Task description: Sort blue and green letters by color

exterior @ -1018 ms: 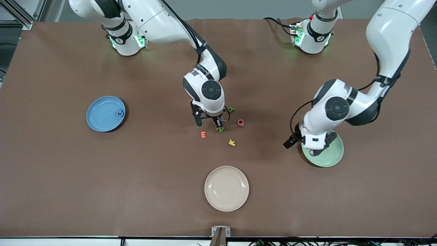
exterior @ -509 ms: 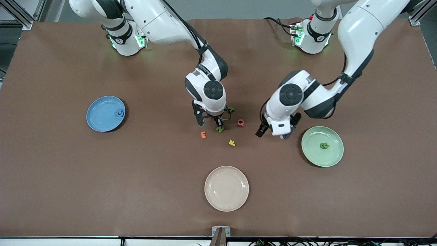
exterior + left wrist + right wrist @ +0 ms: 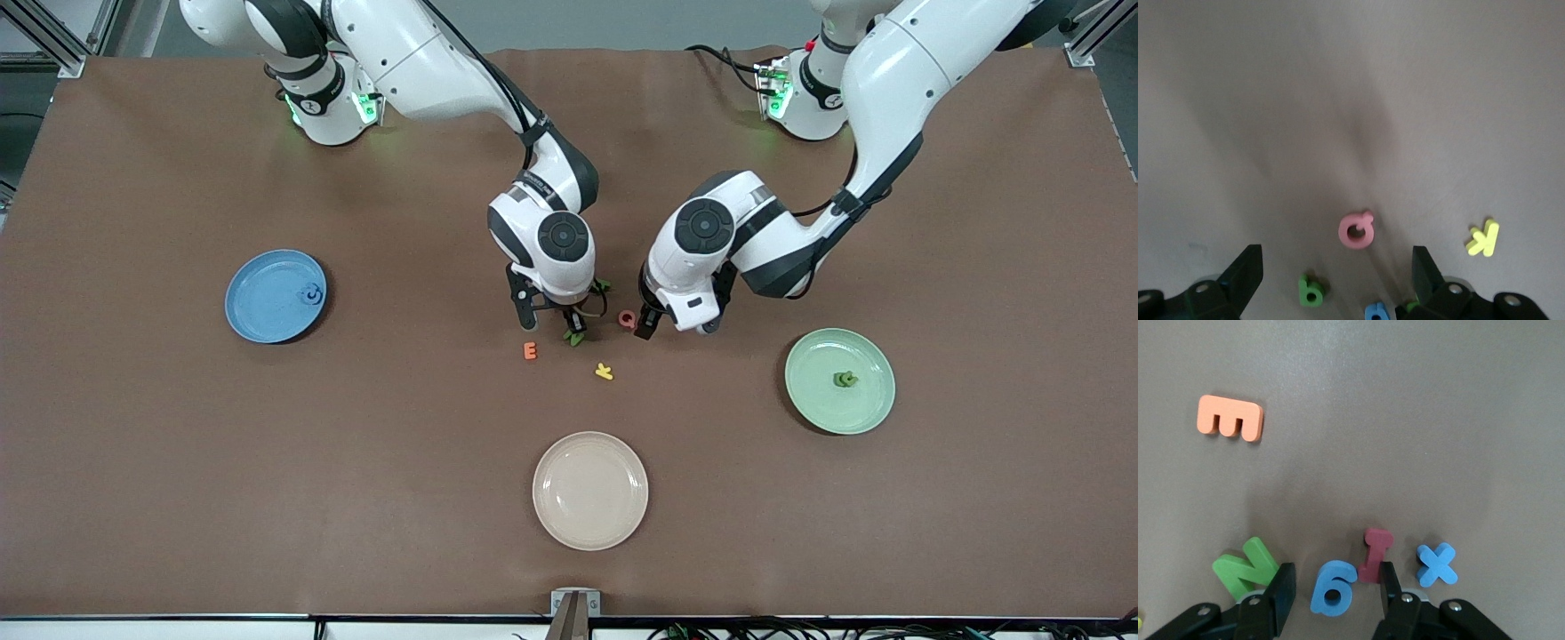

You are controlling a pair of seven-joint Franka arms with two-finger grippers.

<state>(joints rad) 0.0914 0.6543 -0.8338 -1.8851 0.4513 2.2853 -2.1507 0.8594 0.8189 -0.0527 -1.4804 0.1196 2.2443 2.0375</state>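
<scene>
— What does your right wrist camera show that the front view hides?
— My right gripper (image 3: 1336, 577) is released, one finger on either side of a blue 9 (image 3: 1333, 588). It may be a 6; I can't tell which way up it reads. Just beside it lie a red I (image 3: 1375, 555), a blue X (image 3: 1436, 563) and a green N (image 3: 1245, 568), with an orange E (image 3: 1230, 417) well apart. From the front, my own wrist covers the 9, the I and the X; only the N and the E show.
— And your left?
— My left gripper (image 3: 1337, 252) hangs wide open, holding nothing, over the brown mat (image 3: 178, 462) near a pink Q (image 3: 1357, 230). Its camera also catches a green b (image 3: 1311, 291) and a yellow K (image 3: 1483, 238).
— Anything sorted?
— Only the front view shows that: one blue letter (image 3: 311, 293) on the blue plate (image 3: 253, 307) toward the right arm's end, and one green letter (image 3: 845, 380) on the green plate (image 3: 813, 396) toward the left arm's end. The beige plate (image 3: 590, 490) lies nearest the camera.
— Anything else?
— Cables (image 3: 756, 631) run along the table's edge by the camera. The only writing I can read is the letters themselves.
</scene>
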